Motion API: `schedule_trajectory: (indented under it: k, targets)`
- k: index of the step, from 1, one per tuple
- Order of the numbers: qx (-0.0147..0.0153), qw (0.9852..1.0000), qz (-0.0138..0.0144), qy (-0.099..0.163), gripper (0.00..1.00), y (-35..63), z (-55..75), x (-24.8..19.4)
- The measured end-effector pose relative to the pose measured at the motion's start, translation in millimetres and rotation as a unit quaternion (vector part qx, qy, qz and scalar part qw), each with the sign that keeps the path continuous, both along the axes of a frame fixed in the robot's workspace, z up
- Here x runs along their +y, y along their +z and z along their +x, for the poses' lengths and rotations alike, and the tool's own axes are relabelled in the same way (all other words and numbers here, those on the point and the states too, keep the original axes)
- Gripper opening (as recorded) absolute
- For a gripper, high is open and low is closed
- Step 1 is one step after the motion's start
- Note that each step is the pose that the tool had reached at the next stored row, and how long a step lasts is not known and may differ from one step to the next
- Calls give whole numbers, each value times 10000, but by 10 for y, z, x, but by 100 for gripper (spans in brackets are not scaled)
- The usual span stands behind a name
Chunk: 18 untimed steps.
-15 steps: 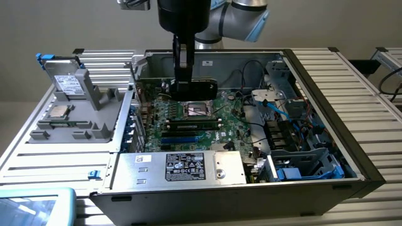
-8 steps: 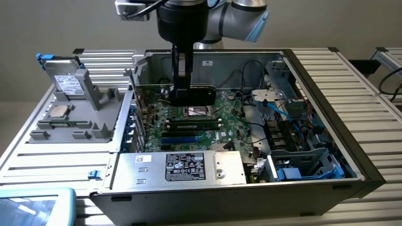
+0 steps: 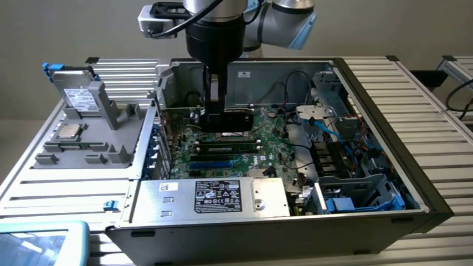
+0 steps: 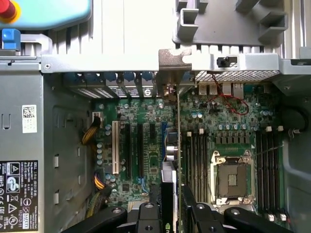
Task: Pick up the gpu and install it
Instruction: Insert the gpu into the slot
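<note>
Holding the gpu (image 4: 172,184), the gripper (image 4: 172,216) stands inside an open desktop computer case (image 3: 384,111), its jaws clenched on the card from both sides. In the wrist view the gpu appears edge-on, with its silver end bracket (image 4: 168,77) reaching toward the case's rear slot openings (image 4: 121,80). Card position: over the green motherboard (image 4: 141,116), between the long expansion slots (image 4: 127,145) and the open CPU socket (image 4: 232,180); whether it touches a slot cannot be told. In the exterior view the gripper (image 3: 220,113) hangs upright above the motherboard (image 3: 244,158), the black face of the gpu (image 3: 238,121) beside it. Other items: power supply with label (image 3: 221,197) at the case's near edge; gray fixture tray (image 3: 81,133) at the exterior view's left, beside the case; red button (image 4: 7,9).
</note>
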<state>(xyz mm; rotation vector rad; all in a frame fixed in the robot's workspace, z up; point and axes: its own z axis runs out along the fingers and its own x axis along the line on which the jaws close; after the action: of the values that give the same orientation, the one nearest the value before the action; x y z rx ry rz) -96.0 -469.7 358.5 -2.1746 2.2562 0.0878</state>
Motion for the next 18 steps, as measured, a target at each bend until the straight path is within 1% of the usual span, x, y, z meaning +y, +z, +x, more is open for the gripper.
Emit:
schedule_trajectory:
  k: [4,8,18]
  targets:
    - [0,10000,0,10,28,-74,0,-20]
    - [0,10000,0,20,28,-145,0,-29]
    - [0,10000,-1,26,28,-328,0,-28]
